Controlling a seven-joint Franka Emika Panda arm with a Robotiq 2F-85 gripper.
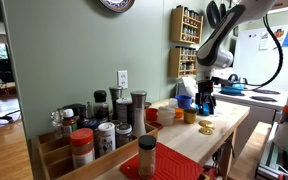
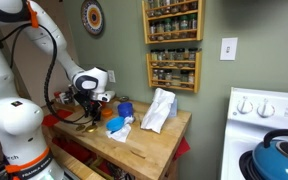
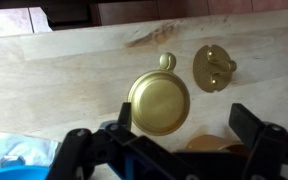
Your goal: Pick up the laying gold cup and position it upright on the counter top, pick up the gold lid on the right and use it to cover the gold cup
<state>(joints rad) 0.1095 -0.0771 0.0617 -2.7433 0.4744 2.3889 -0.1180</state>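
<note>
In the wrist view two gold lids lie on the pale wood counter top (image 3: 64,70): a larger round gold lid (image 3: 159,102) and a smaller gold disc with a handle (image 3: 214,67) just beside it. The rim of the gold cup (image 3: 216,146) shows at the bottom edge, between my fingers. My gripper (image 3: 187,125) is open, its fingers wide apart and not touching the cup. In an exterior view the gripper (image 1: 206,101) hangs over the counter, the gold cup (image 1: 190,116) stands beside it, and the lids (image 1: 206,128) lie nearer the front edge.
An orange-red cup (image 1: 152,115) and spice jars (image 1: 104,130) stand along the counter, with a red mat (image 1: 169,168) at the near end. A blue bowl (image 2: 124,108), a white cloth (image 2: 159,110) and a stove with a blue kettle (image 2: 281,155) are nearby.
</note>
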